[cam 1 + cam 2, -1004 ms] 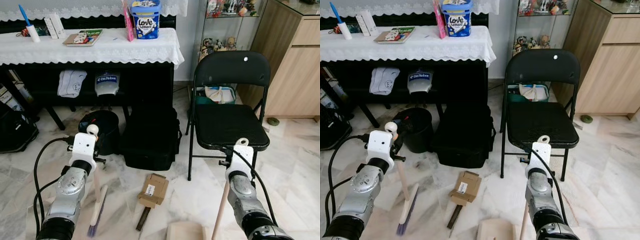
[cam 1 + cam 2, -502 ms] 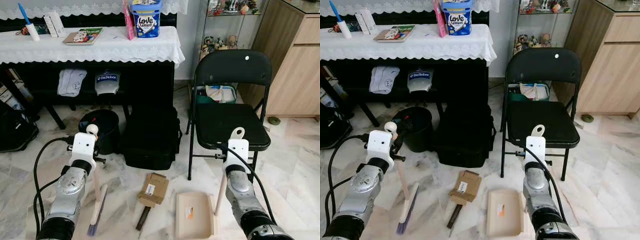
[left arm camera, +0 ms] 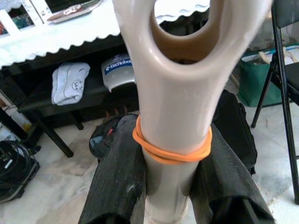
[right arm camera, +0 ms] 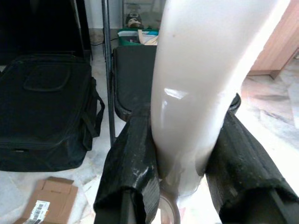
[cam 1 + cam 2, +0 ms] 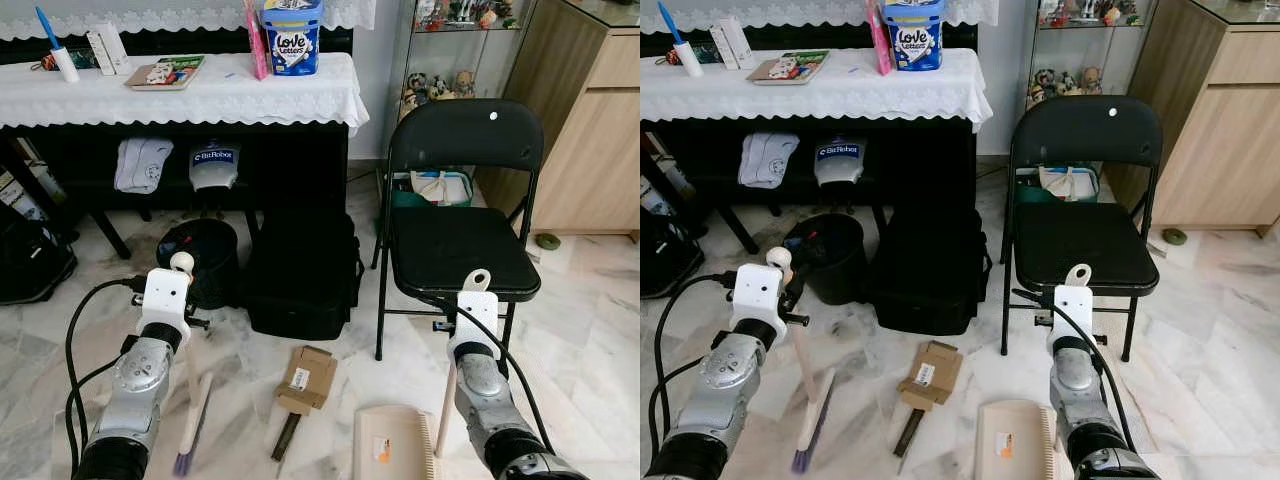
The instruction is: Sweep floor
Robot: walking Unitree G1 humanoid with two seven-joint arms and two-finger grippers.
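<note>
Lying lower and nearer than before, dustpan (image 5: 392,445) in right tool (image 4: 180,154).

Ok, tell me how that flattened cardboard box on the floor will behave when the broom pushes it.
The flattened cardboard box looks thin and light, so it should probably slide easily across the smooth marble floor. Its raised flaps suggest that it may fold or catch rather than stay rigid. Lying flat, it likely won't roll.

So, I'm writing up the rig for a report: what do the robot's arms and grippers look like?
Both arms are silver metal with rounded joints, ending in a white boxy wrist block. A black cable loops along each arm. The left gripper and right gripper each have two long, matte black fingers with a slightly rough surface.
</note>
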